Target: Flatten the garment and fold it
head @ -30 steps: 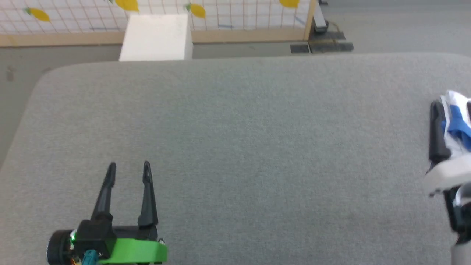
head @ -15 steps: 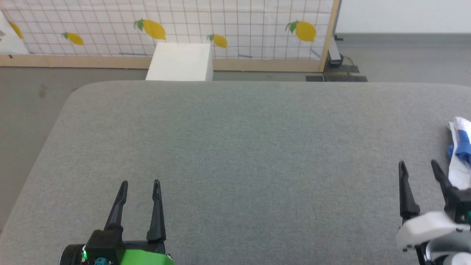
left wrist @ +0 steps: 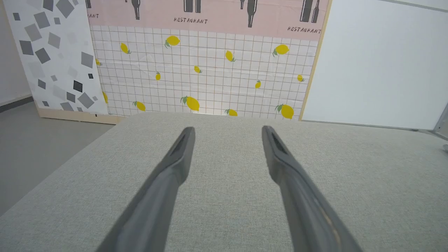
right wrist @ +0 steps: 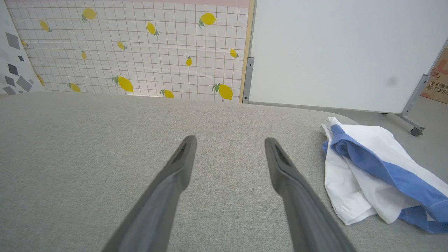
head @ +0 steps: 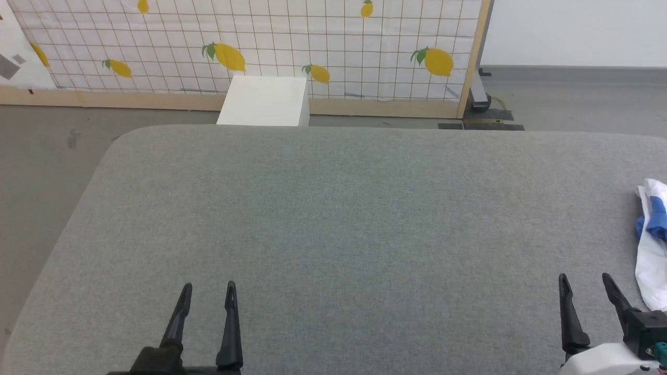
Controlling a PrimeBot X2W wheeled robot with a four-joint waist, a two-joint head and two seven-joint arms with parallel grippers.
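Garment [head: 652, 260] lies crumpled just beyond the outer finger of the right gripper [head: 584, 278]. That gripper has drawn back from alongside it, jaws wide, holding nothing. The left gripper [head: 209, 285] is wide and empty too. Flattening looks unstarted, so a fresh grab seems needed.

Grey table [head: 333, 219], crumpled garment [head: 653, 260] on it

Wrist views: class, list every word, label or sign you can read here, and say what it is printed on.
"RESTAURANT": dark capitals on the pink backdrop band, readable twice; a third is cut to "ANT".
Red characters on the cardboard box: too blurred to read.
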